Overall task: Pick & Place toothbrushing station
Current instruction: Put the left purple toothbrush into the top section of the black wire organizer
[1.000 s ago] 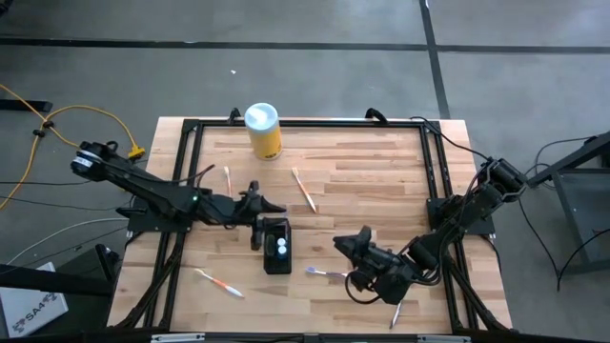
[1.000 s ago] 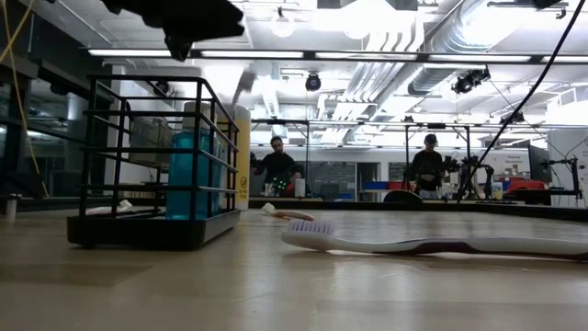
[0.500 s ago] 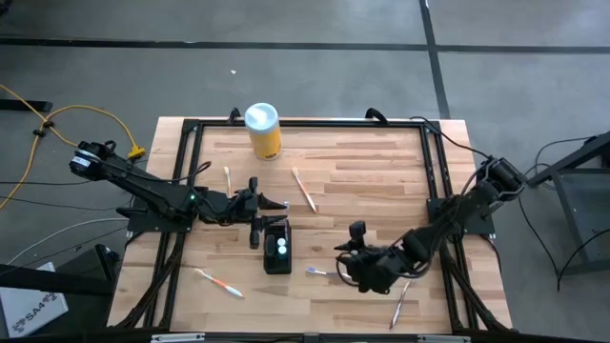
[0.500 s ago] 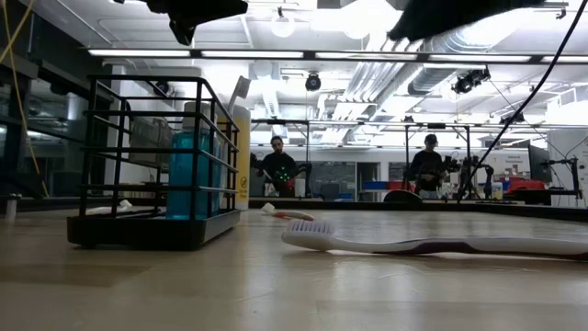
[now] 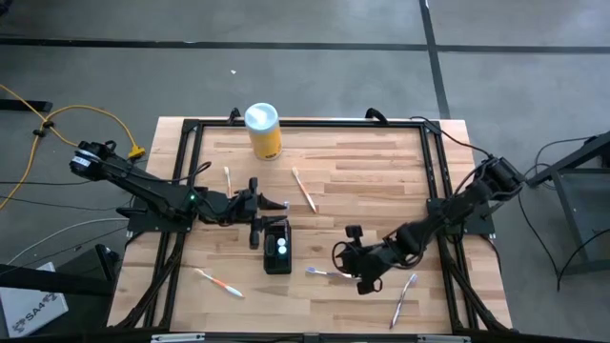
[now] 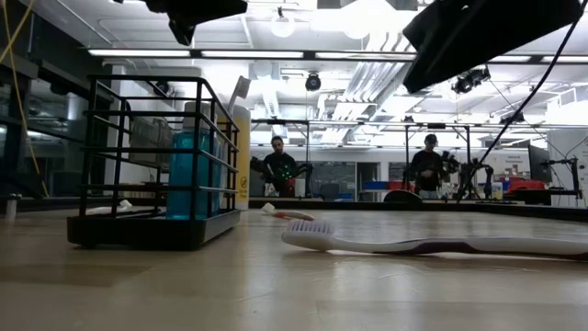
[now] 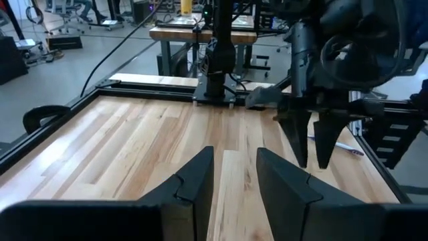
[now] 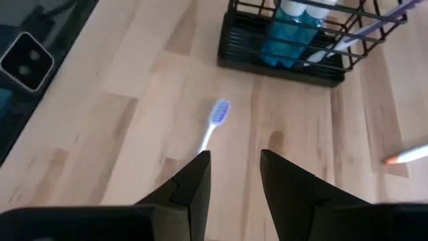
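Note:
The toothbrushing station is a black wire holder with blue bottles inside. It stands on its base on the wooden table. My left gripper hovers open just beyond the station's far end, pointing level across the table. My right gripper is open and slants down above a blue-headed toothbrush that lies flat on the table right of the station. Nothing is between the fingers of either gripper.
A yellow canister with a white lid stands at the far edge. Loose toothbrushes lie at the far middle, far left, near left and near right. A black frame rims the table. People stand in the room behind.
My right gripper has come down, closer to the blue-headed toothbrush. Its wrist has rolled, and its arm has swung off the near-right toothbrush. It now shows at the top right of the low view. The station and toothbrushes have not moved.

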Controlling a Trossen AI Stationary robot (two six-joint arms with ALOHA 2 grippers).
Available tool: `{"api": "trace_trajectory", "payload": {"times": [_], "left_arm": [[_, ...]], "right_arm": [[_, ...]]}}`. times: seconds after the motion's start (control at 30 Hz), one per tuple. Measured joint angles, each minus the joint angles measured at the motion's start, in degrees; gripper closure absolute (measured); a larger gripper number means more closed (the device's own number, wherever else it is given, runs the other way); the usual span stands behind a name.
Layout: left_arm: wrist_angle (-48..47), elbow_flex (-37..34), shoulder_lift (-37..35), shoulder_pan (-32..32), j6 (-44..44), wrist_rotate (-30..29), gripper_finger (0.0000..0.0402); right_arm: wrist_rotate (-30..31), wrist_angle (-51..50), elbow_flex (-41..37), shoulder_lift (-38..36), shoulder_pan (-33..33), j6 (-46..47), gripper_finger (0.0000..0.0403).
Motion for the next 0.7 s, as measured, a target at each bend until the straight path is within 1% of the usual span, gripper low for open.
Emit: {"api": "trace_trajectory", "payload": {"times": [0.1,0.2,0.3,0.4,0.53,0.63,0.7], "left_arm": [[0.0,0.0,0.0,-0.6,0.8,0.0,0.0291],[0.0,0.0,0.0,-1.3,1.0,0.0,0.0291],[0.0,0.0,0.0,-2.2,0.3,0.0,0.0291],[-0.2,0.0,0.0,-3.0,-0.4,0.0,0.0291],[-0.2,0.0,0.0,-4.1,-1.7,0.0,0.0291],[-0.2,0.0,0.0,-5.0,-2.0,0.0,0.0291],[-0.1,0.0,0.0,-5.4,-2.1,0.0,0.0291]], "right_arm": [[2.3,1.1,-0.2,1.9,1.3,-2.4,0.0282],[2.9,5.1,0.0,5.0,2.5,-5.8,0.0282],[7.0,6.3,0.8,7.6,4.0,-7.6,0.0282],[11.4,5.7,2.4,9.3,5.6,-8.1,0.0282],[14.8,5.7,3.4,10.8,7.3,-9.0,0.0282],[16.8,5.2,3.5,12.0,7.8,-7.5,0.0282],[17.0,5.0,3.4,13.2,7.8,-6.1,0.0282]]}}
